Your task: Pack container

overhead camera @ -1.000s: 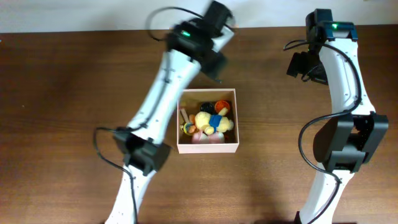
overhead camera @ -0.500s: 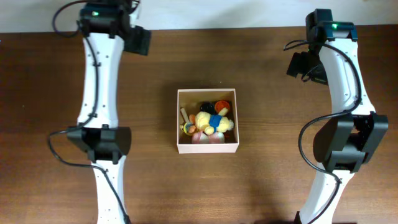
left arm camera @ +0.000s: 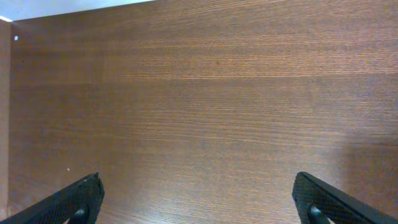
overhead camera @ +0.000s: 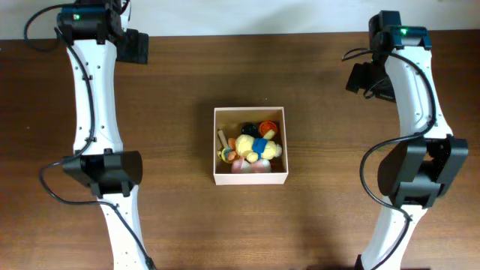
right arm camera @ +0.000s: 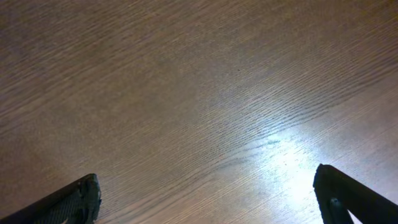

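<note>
The container, a square white-walled box with a tan inside, sits mid-table. It holds several small toys, among them a yellow plush. My left gripper is at the far back left of the table, well away from the box. In the left wrist view it stands wide open over bare wood. My right gripper hovers at the back right, also apart from the box. In the right wrist view it is open and empty.
The dark wooden table surrounds the box on all sides. Its back edge meets a pale wall just beyond the left gripper. Both arm bases stand near the front edge, left and right of the box.
My left arm has swung away from the box's back edge to the far back left corner, its jaws opening a little wider. The right arm and the box have not moved.
</note>
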Available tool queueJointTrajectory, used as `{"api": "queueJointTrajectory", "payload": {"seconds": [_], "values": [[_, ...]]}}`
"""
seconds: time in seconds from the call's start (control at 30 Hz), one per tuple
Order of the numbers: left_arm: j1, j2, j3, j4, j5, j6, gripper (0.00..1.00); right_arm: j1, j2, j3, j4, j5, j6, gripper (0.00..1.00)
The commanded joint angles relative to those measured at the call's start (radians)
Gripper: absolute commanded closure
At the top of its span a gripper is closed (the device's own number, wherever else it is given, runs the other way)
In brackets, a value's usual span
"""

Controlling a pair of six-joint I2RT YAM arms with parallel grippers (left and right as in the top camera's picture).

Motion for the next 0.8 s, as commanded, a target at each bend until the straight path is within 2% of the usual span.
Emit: {"api": "queueJointTrajectory", "payload": {"seconds": [0.0,0.23,0.4,0.6,0.77], "values": [[-0.003,-0.040,0.022,-0.003,-0.011,-0.013,0.01,0.000,-0.003,0.002,0.000,0.002,0.013,0.01],[-0.002,-0.040,0.022,-0.057,-0.015,-0.012,0.01,0.000,-0.003,0.002,0.000,0.002,0.013,0.01],[0.000,-0.046,0.022,-0.185,-0.014,-0.013,0.01,0.000,-0.003,0.002,0.000,0.002,0.013,0.01],[0.003,-0.105,0.022,-0.180,0.025,-0.015,0.01,0.000,-0.003,0.002,0.000,0.001,0.013,0.01],[0.019,-0.196,0.022,-0.117,0.056,-0.059,0.01,0.000,-0.003,0.002,0.000,0.002,0.013,0.01]]}}
